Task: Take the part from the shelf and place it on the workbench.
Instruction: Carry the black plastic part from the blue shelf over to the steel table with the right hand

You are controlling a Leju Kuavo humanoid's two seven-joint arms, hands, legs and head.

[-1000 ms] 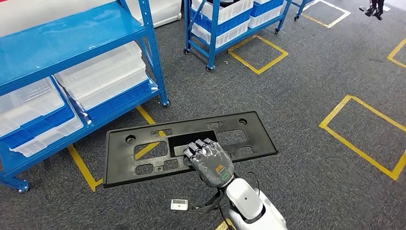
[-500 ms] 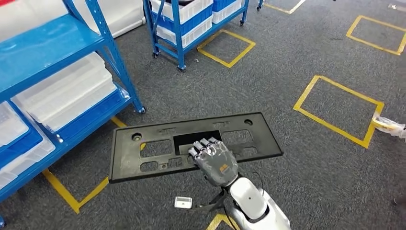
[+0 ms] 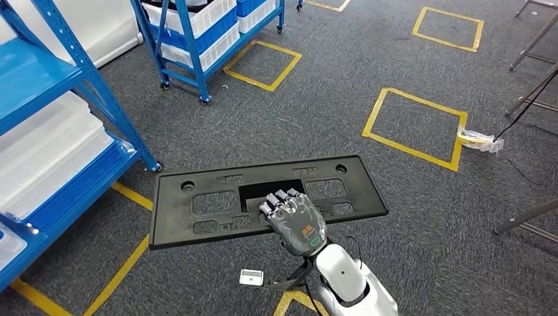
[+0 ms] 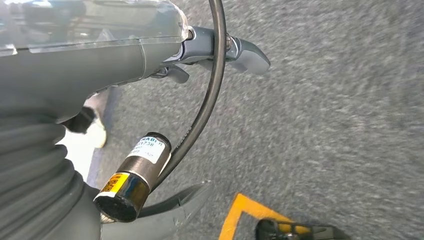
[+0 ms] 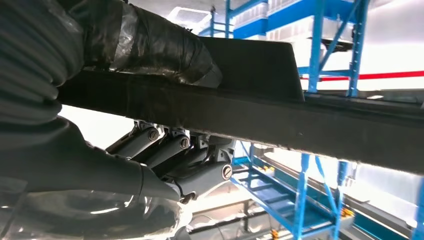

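Leftward in view, the blue shelf (image 3: 62, 125) has slid as the camera turned; right hand (image 3: 295, 220) still grips the black plastic panel (image 3: 217, 201) level above the carpet, while the left hand (image 4: 165, 75) hangs with fingers loosely apart, holding nothing.

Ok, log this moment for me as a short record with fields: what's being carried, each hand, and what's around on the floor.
part: flat black plastic panel with cut-outs, held roughly level above the carpet
right hand: grips the panel at its near edge, fingers on top, thumb on the other face
left hand: holds nothing, hangs over grey carpet
shelving: blue rack with white bins on the left, blue cart farther back
floor: yellow tape squares on grey carpet
workbench: not identifiable
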